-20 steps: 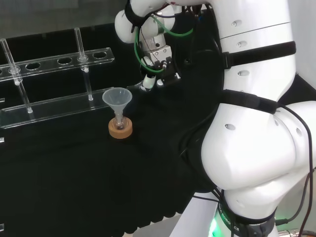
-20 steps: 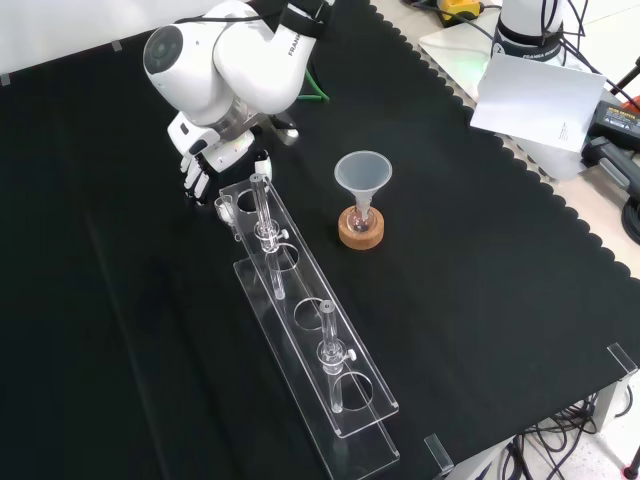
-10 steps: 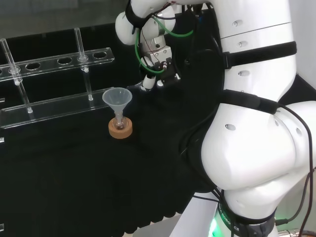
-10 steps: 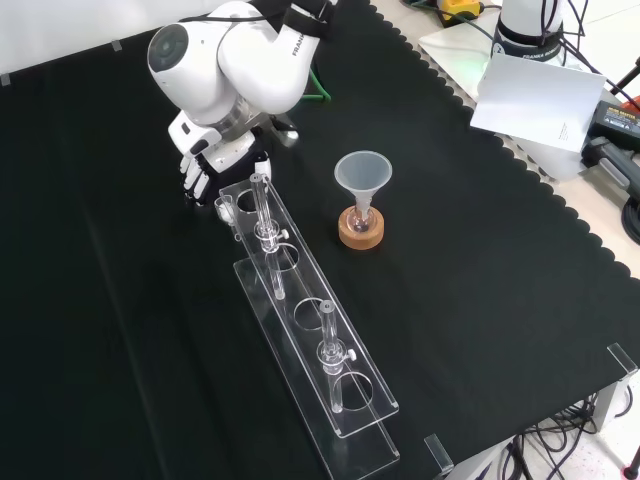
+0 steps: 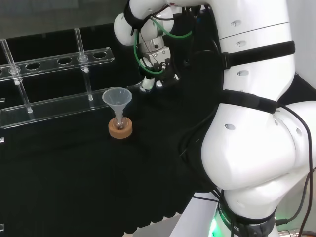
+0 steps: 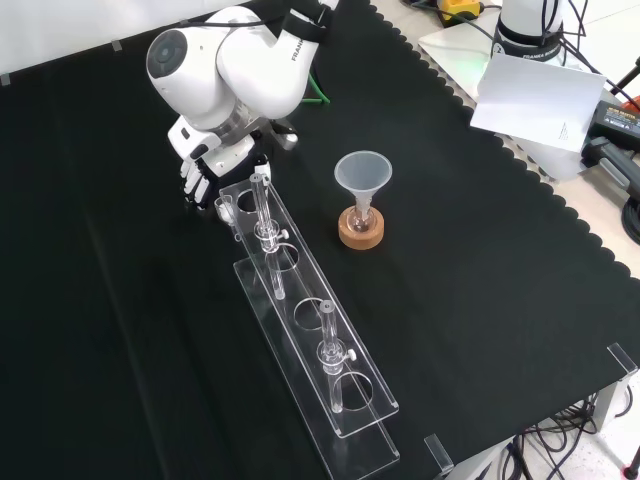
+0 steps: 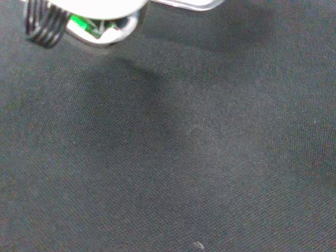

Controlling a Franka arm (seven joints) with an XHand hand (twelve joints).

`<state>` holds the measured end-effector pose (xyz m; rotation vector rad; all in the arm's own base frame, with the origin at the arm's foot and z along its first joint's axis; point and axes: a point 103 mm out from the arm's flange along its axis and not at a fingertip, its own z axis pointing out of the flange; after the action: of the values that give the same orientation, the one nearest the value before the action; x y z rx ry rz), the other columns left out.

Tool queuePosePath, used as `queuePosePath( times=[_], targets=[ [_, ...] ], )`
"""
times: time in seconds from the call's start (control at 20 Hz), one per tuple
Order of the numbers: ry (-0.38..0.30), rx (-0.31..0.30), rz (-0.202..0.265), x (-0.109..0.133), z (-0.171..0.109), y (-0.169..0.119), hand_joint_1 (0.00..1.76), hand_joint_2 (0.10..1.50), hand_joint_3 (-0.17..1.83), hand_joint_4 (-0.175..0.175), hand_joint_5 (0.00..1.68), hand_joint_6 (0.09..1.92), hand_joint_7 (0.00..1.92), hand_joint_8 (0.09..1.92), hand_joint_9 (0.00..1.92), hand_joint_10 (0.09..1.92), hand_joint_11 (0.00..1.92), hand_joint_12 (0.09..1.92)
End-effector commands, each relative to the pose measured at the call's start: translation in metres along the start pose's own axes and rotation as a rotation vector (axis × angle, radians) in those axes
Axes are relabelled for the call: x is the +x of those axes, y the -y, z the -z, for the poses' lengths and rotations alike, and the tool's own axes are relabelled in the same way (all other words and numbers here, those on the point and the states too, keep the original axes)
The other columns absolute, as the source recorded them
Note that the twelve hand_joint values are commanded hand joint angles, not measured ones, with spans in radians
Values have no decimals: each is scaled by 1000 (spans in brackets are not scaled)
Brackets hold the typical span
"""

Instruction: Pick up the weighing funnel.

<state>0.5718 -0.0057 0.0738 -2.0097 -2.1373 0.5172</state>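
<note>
Right now I am reaching down toward the black cloth [image 6: 480, 250] in the upper left of the front view. My arm's big white link [image 6: 240, 70], with its round grey cap, is hanging just above my hand [image 6: 203, 168]. I am keeping the hand low and tilted down at the cloth, just off the far end of the clear rack [image 6: 310, 320]. Green cable is looping along my wrist in the head view.

The cloth is showing a fine, matte weave in the wrist view, with a blurred white part of the hand at one edge. The rack is lying as two long glossy plates, the upper one cut with round holes, with thin clear rods standing up through it. To its right in the front view, the cone-shaped funnel [image 6: 363, 172] is standing mouth up with its stem in a small flask [image 6: 361, 215] on a cork ring [image 6: 361, 232].

A small clear piece, which I am taking for the weighing funnel [image 6: 224, 207], is lying at the rack's far end, just beside my hand on its near side in the front view. Whether my hand is touching it, and whether the hand is open or closed, I cannot tell.
</note>
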Motion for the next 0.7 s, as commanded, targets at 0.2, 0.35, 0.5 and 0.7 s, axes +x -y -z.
queuePosePath(
  times=[0.2,0.35,0.5,0.7],
  targets=[
    [3,4,-1,3,-3,-1,953,580,627,-5,669,635,450,684,708,536,569,1220],
    [-4,0,1,1,-4,-2,954,581,630,-4,673,644,451,684,710,535,574,1216],
    [1,0,0,2,-5,-4,956,582,632,-4,676,650,452,685,711,534,577,1214],
    [3,5,-1,3,-6,-6,959,583,634,-4,679,658,453,685,712,533,581,1211]
  ],
)
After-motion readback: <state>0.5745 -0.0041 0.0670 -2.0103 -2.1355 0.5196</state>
